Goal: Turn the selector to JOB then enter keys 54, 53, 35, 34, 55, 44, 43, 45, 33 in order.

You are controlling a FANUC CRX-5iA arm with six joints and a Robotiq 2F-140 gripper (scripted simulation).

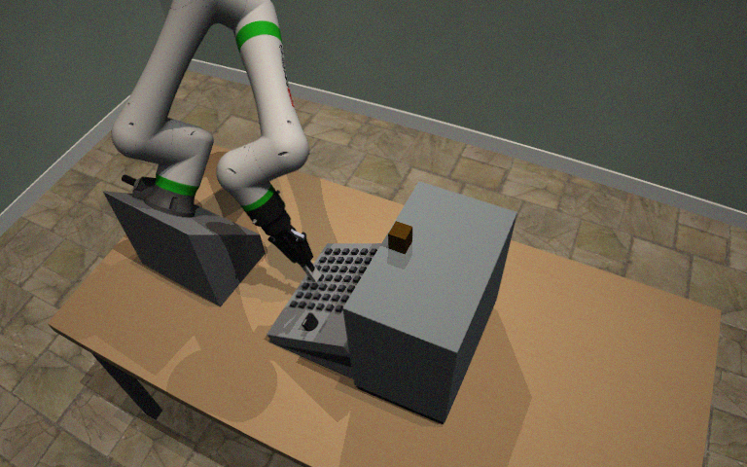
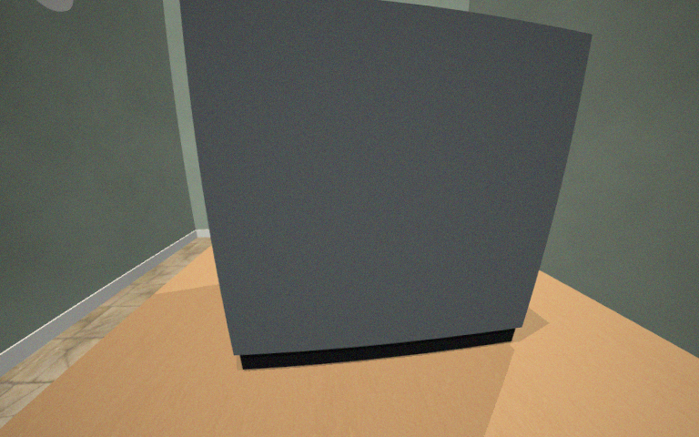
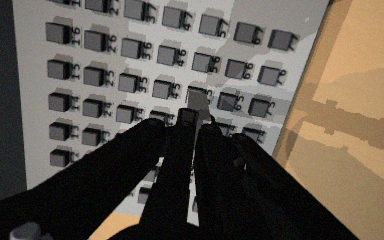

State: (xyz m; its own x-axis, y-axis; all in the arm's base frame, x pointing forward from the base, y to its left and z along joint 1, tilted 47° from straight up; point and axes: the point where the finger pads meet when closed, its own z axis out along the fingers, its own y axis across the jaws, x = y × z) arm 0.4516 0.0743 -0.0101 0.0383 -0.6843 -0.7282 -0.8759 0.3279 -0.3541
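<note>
Now fingers pinched shut on a thin grey stick are hovering over the keypad [image 1: 330, 277] on the bench [image 1: 606, 357]; no key is glowing; judging: centre squarely on one key [image 3: 197, 96]; avoid brushing neighbours.

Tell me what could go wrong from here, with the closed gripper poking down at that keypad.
1. The keys sit close together, and the shut gripper hangs just over one of them; a slight offset could catch a neighbouring key.
2. In the wrist view the fingers hide the keys beneath them and the printed names are blurred, so the target key is hard to confirm.
3. No key looks lit, and the selector knob position is unreadable, so the mode is uncertain.
</note>
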